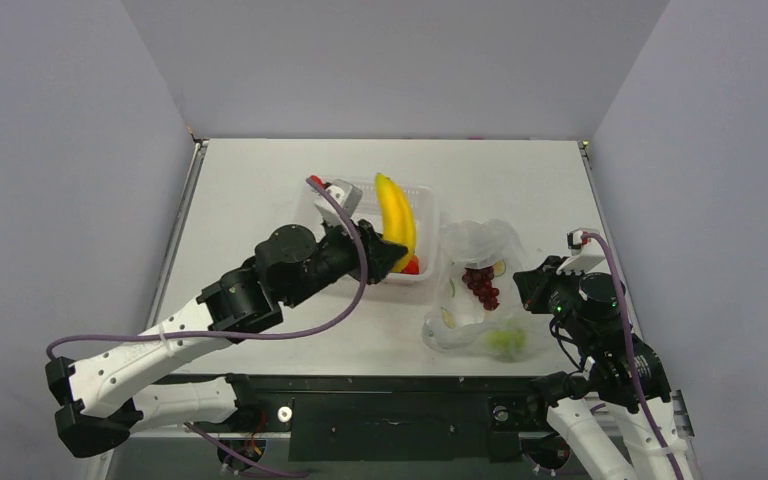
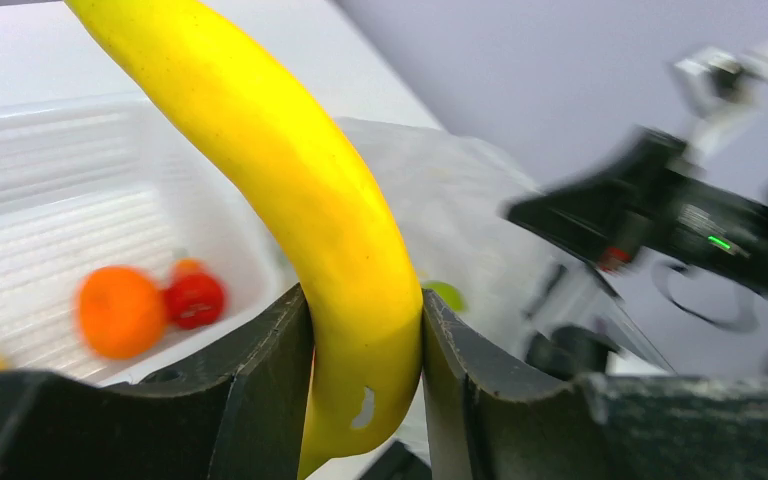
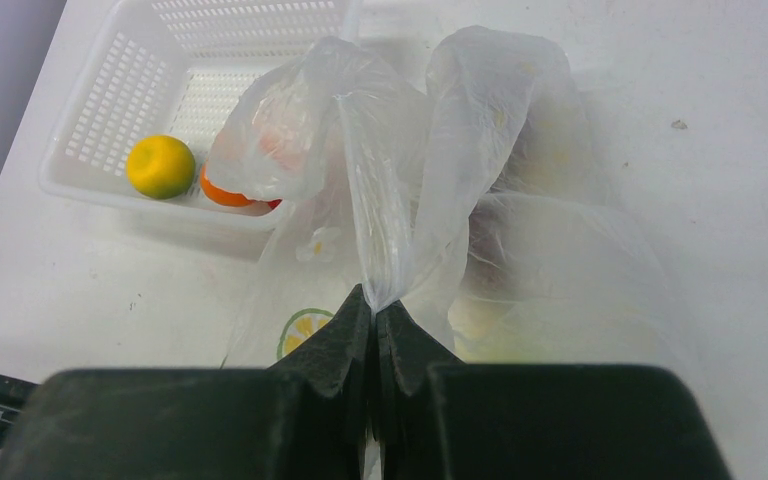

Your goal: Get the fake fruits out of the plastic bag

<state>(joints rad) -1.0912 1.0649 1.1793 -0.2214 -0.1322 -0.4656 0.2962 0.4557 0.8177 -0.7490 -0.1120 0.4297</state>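
My left gripper point(image 1: 392, 256) is shut on the yellow banana point(image 1: 396, 217), holding it by its lower end over the white basket point(image 1: 425, 200); the banana point(image 2: 290, 190) fills the left wrist view between the fingers point(image 2: 260, 380). An orange point(image 2: 120, 311) and a small red fruit point(image 2: 195, 298) lie in the basket, with a small yellow fruit point(image 3: 161, 166) beside them. My right gripper point(image 3: 374, 312) is shut on a pinched fold of the clear plastic bag point(image 3: 460, 180). The bag point(image 1: 480, 285) lies right of the basket and holds the purple grape bunch point(image 1: 481, 285) and the green pear point(image 1: 506, 343).
The white perforated basket point(image 3: 120, 100) stands at the table's middle, just left of the bag. Grey walls close in the table on the left, back and right. The right arm point(image 2: 660, 215) shows blurred behind the bag in the left wrist view.
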